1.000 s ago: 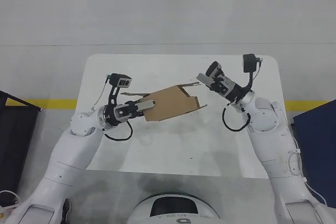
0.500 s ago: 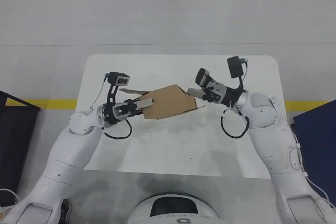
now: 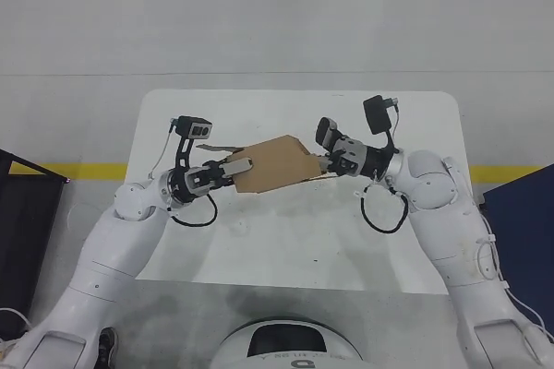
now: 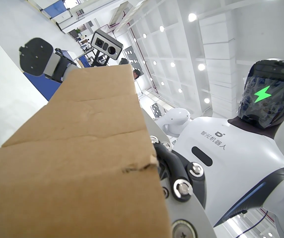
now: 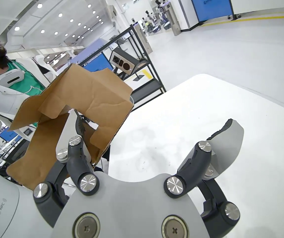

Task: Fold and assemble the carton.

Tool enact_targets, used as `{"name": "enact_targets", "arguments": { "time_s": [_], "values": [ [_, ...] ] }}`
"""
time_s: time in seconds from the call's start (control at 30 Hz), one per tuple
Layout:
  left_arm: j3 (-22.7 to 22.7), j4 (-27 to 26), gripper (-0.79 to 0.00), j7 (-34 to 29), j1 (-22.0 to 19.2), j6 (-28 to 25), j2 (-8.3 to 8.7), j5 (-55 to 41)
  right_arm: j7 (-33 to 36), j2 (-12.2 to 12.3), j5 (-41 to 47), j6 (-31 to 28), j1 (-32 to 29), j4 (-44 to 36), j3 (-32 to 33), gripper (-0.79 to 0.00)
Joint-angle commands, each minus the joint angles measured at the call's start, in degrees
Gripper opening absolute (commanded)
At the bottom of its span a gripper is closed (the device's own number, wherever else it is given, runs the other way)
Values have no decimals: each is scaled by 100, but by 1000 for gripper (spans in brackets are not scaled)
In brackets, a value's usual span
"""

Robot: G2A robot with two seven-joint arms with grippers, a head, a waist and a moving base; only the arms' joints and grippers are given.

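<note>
The brown carton (image 3: 277,163) is held above the white table (image 3: 305,240), lying lengthwise between the two arms. My left gripper (image 3: 234,170) is shut on its left end; in the left wrist view the carton (image 4: 82,149) covers one finger, and the other finger (image 4: 157,134) lies along its edge. My right gripper (image 3: 326,148) is open at the carton's right end. In the right wrist view the carton (image 5: 89,95) shows loose flaps around one finger (image 5: 78,127), and the other finger (image 5: 229,134) stands apart over bare table. The right gripper (image 4: 36,56) also shows beyond the carton's far end.
The table's front half (image 3: 295,258) is bare. A black rack (image 3: 9,203) stands off the table's left side and a dark blue panel (image 3: 535,212) off its right. A yellow floor line (image 3: 83,170) runs beneath the table.
My right gripper has moved left from the table's back right to the carton's right end. The carton has shifted slightly and its right flaps look more closed.
</note>
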Motion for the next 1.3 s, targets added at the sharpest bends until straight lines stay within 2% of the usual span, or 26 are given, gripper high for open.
{"name": "enact_targets", "arguments": {
  "time_s": [0.0, 0.17, 0.37, 0.53, 0.73, 0.97, 1.03, 1.1, 1.27],
  "values": [
    [14, 17, -785, 11, 2, -11, 7, -5, 112, 15, 21, 14, -1, -36, -46, 0],
    [126, 35, -785, -9, -31, 10, 11, -31, 381, 40, 52, 185, 96, -72, -217, 0],
    [193, 188, -785, 118, -92, -117, -4, -152, 259, 54, -62, 334, 216, -9, -266, 0],
    [176, 263, -785, 157, -108, -156, -8, -214, -252, 91, -55, 218, 115, 14, 7, 0],
    [176, 263, -785, 157, -108, -156, -8, -214, -1380, 125, -175, 152, -265, -118, 564, 0],
    [176, 263, -785, 157, -108, -156, -8, -214, -1448, 124, -199, 164, -286, -133, 583, 0],
    [267, -37, -785, 369, 68, -158, -75, -1002, -1448, 124, -199, 164, -286, -133, 583, 0],
    [303, 18, -785, 415, 178, -257, -166, -2174, -1448, 124, -199, 164, -286, -133, 583, 0],
    [547, 792, -785, -308, -19, 311, -429, -3872, -1448, 124, -199, 164, -286, -133, 583, 0]
  ]
}}
